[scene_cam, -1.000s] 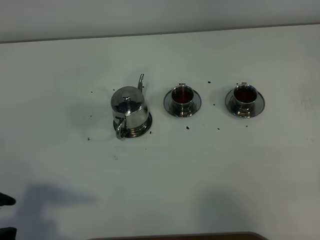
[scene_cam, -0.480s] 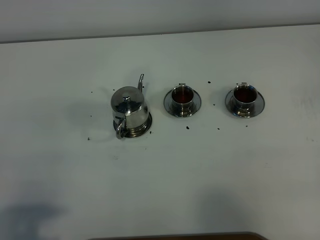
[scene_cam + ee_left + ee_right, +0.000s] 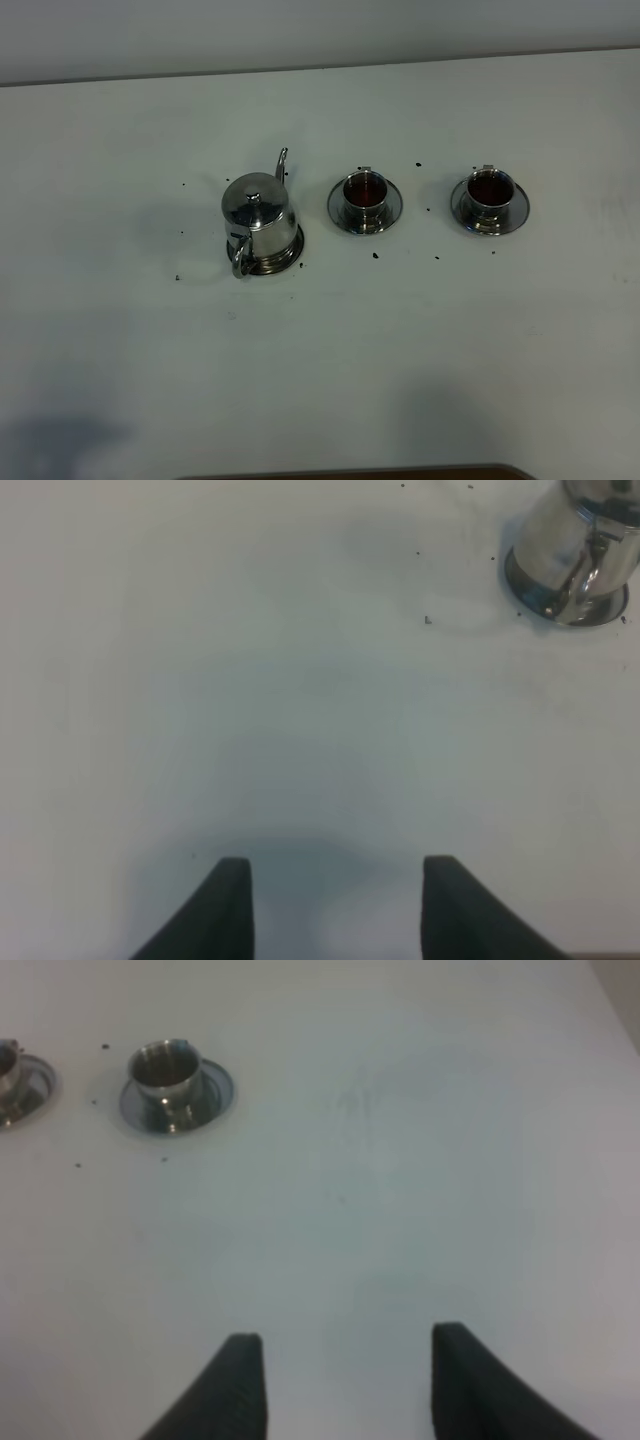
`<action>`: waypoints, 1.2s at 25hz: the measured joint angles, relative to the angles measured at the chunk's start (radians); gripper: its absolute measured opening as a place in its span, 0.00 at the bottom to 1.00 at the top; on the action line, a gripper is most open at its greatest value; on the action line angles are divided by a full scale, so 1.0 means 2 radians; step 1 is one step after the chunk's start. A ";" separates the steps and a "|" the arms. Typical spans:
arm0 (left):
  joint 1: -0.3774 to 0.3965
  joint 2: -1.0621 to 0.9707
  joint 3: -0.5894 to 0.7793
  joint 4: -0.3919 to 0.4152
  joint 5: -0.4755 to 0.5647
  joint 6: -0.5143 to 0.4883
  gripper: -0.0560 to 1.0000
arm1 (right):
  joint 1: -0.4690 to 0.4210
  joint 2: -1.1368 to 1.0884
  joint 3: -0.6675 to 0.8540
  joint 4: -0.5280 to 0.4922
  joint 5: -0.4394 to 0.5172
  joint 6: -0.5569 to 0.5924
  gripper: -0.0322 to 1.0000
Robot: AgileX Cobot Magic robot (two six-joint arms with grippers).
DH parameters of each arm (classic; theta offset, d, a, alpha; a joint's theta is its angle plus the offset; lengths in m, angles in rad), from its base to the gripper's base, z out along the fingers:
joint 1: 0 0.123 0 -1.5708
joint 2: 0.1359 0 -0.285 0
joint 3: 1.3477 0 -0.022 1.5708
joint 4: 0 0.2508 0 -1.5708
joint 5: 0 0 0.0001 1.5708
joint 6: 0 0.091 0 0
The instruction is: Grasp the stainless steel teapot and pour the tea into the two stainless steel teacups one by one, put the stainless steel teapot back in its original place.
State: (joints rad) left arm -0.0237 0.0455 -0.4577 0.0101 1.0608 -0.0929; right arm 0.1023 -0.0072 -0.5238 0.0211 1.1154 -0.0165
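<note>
Both the left gripper (image 3: 335, 905) and the right gripper (image 3: 345, 1385) hang with jaws apart and empty above the white table (image 3: 330, 370), while farther away the stainless steel teapot (image 3: 258, 222) stands upright on its saucer (image 3: 290, 262), left of the two teacups (image 3: 365, 195), each on its own saucer.

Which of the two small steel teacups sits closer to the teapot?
The small shiny steel teacup on its saucer in the middle of the row; it stands right beside the lidded stainless steel teapot, while the other steel teacup stands beyond it.
</note>
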 joint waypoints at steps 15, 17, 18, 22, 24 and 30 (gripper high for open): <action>0.000 0.000 0.000 0.000 0.000 0.000 0.48 | 0.000 0.000 0.000 0.000 0.000 0.000 0.40; 0.000 0.000 0.000 0.000 0.000 0.000 0.48 | 0.000 0.000 0.000 0.000 0.000 0.000 0.40; 0.000 0.000 0.000 0.000 0.000 0.000 0.48 | 0.000 0.000 0.000 0.000 0.000 0.000 0.40; 0.000 0.000 0.000 0.000 0.000 0.000 0.48 | 0.000 0.000 0.000 0.000 0.000 0.000 0.40; 0.000 0.000 0.000 0.000 0.000 0.000 0.48 | 0.000 0.000 0.000 0.000 0.000 0.000 0.40; 0.000 0.000 0.000 0.000 0.000 0.000 0.48 | 0.000 0.000 0.000 0.000 0.000 0.000 0.40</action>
State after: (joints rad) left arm -0.0237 0.0455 -0.4577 0.0101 1.0608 -0.0929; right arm 0.1023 -0.0072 -0.5238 0.0211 1.1154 -0.0175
